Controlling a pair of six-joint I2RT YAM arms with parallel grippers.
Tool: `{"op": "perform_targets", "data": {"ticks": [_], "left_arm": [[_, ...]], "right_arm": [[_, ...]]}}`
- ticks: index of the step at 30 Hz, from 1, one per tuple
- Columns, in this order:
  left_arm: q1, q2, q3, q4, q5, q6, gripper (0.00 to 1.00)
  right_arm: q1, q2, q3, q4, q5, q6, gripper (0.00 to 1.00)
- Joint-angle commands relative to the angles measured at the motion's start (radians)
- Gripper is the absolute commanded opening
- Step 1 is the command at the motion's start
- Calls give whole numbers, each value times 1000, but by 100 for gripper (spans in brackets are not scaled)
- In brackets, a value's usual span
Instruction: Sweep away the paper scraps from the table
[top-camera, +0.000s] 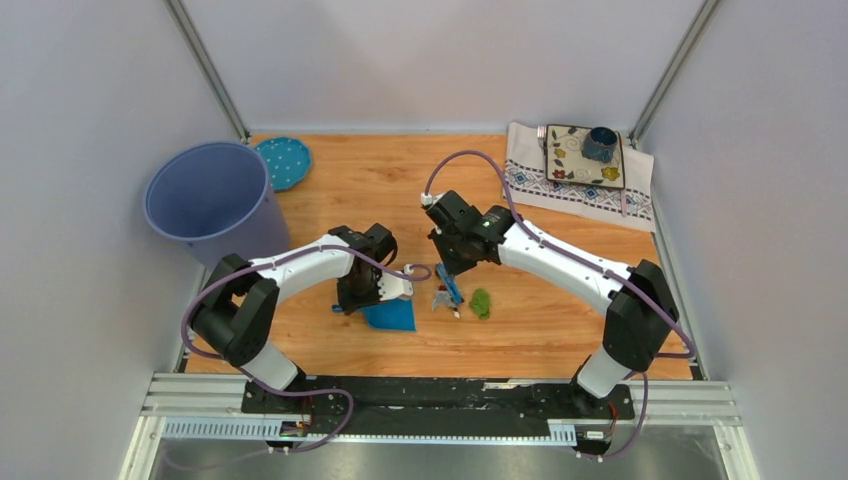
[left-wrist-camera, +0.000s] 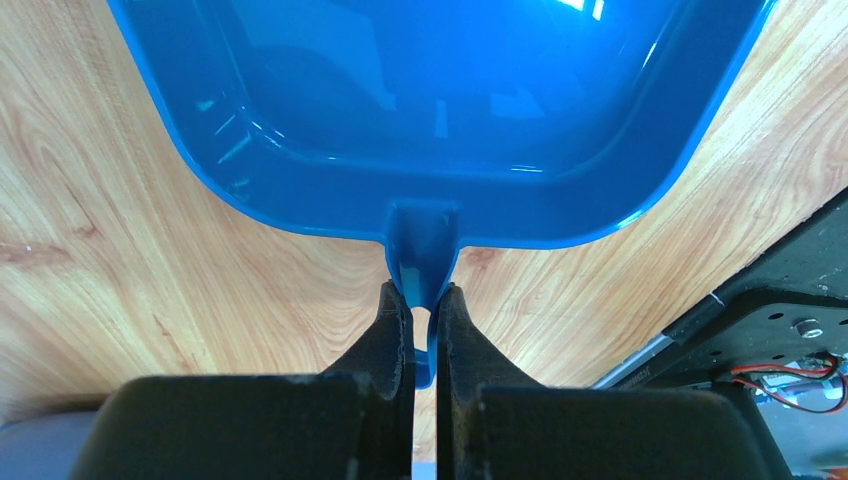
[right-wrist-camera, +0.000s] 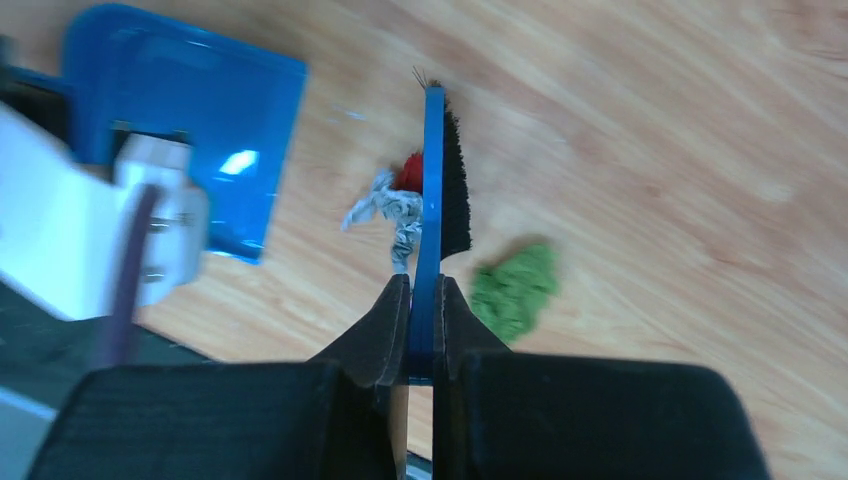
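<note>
My left gripper is shut on the handle of a blue dustpan, which lies flat on the table; from above the dustpan sits near the front middle. My right gripper is shut on a blue brush with black bristles, held edge-on just above the wood. A white-grey paper scrap and a red one lie against the brush on the dustpan's side. A green scrap lies on the brush's other side. From above, the brush stands between dustpan and green scrap.
A large blue-grey bin stands at the left edge, with a teal dotted plate behind it. A patterned white cloth at the back right carries a decorated tile and a blue cup. A black rail runs along the front.
</note>
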Motion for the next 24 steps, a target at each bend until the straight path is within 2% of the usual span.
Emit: {"op": "perform_targets", "data": {"ticks": [1,7,10,11,12,14,19,24], "left_arm": [[-10,13,24,-2,2,-15,0],[-24,17,52,-28,8,-26,0],[-26,-7,36,-44,-4,-14,0],[-24,-30,23,-48,-21,-2,0],[-24,-41,15,-50,-22,3,0],[-24,-67,1,-57,-21,11,0],[-26,-61,-11,-59,40,0,0],[-26,-47,-20,-48,47,-8,0]], "right_arm": [[10,-2,-17,159,-262,151,0],[-10,-19,-49,380,-392,292,0],[-6,-54,-25,298,-267,257,0],[-6,-77,-17,258,-151,240,0],[-3,-96,-13,185,-85,207,0],[-3,-131,-19,141,1,187,0],[0,-295,-89,124,80,177,0],[0,-320,-210,120,129,209,0]]}}
